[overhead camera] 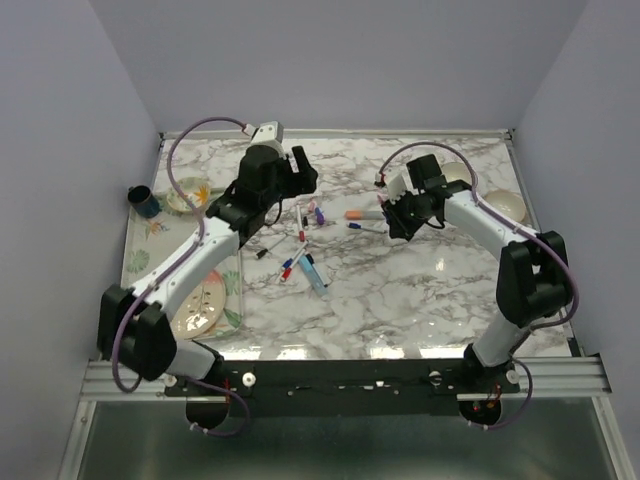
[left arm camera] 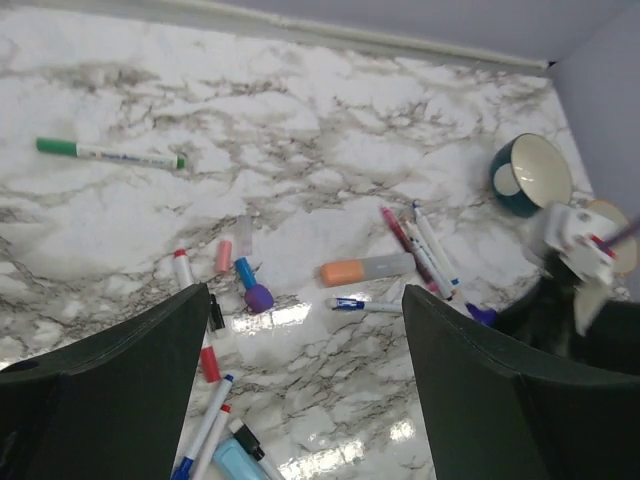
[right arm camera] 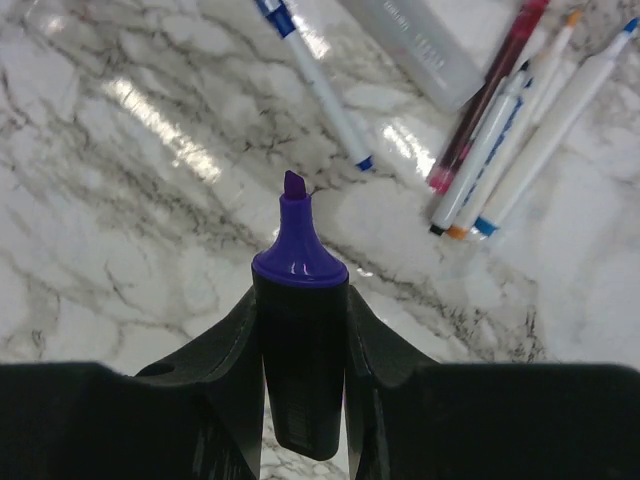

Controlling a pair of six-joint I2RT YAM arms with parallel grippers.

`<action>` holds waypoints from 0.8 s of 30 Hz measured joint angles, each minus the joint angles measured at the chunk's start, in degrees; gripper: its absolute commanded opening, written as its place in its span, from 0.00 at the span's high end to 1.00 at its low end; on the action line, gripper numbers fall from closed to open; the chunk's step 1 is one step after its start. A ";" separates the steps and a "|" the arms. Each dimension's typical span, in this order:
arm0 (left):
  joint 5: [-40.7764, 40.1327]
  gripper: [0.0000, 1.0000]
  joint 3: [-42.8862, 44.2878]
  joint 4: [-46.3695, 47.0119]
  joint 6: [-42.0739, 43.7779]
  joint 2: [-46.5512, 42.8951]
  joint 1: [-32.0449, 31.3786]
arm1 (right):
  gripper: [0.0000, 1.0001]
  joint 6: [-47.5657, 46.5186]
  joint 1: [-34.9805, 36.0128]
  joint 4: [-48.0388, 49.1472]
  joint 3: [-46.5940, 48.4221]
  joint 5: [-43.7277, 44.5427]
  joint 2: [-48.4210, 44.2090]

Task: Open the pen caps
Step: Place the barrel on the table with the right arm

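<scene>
My left gripper [left arm camera: 305,385] is open above the marble table [left arm camera: 330,150], with nothing between its fingers. Below it lie loose pen caps: a purple one [left arm camera: 258,297] touching a blue one [left arm camera: 244,272], a pink one [left arm camera: 223,256] and a small black one [left arm camera: 216,312]. Several thin white pens [left arm camera: 428,250] and a grey highlighter with an orange cap [left arm camera: 365,269] lie nearby. My right gripper [right arm camera: 298,300] is shut on a black-bodied purple highlighter [right arm camera: 297,262] with its tip bare. In the top view the left gripper [overhead camera: 300,172] and right gripper [overhead camera: 392,218] flank the pen pile [overhead camera: 305,245].
A green-capped pen [left arm camera: 110,153] lies apart towards the back. A teal bowl [left arm camera: 530,175] stands at the back right. Plates [overhead camera: 205,305], a glass dish [overhead camera: 188,195] and a dark cup [overhead camera: 143,200] line the table's left side. A pale bowl [overhead camera: 500,203] sits at the right.
</scene>
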 measured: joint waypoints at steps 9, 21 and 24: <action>3.45 0.11 -12.15 -5.31 10.97 -26.23 0.00 | 0.80 2.21 -0.37 -2.73 16.72 3.15 15.08; -1.42 0.07 -25.38 -12.92 18.67 -40.15 0.11 | 0.69 3.45 -0.79 -5.05 18.86 5.03 20.98; -1.55 0.07 -25.38 -12.98 19.10 -40.13 0.22 | 0.66 3.48 -0.79 -5.07 19.19 5.42 21.73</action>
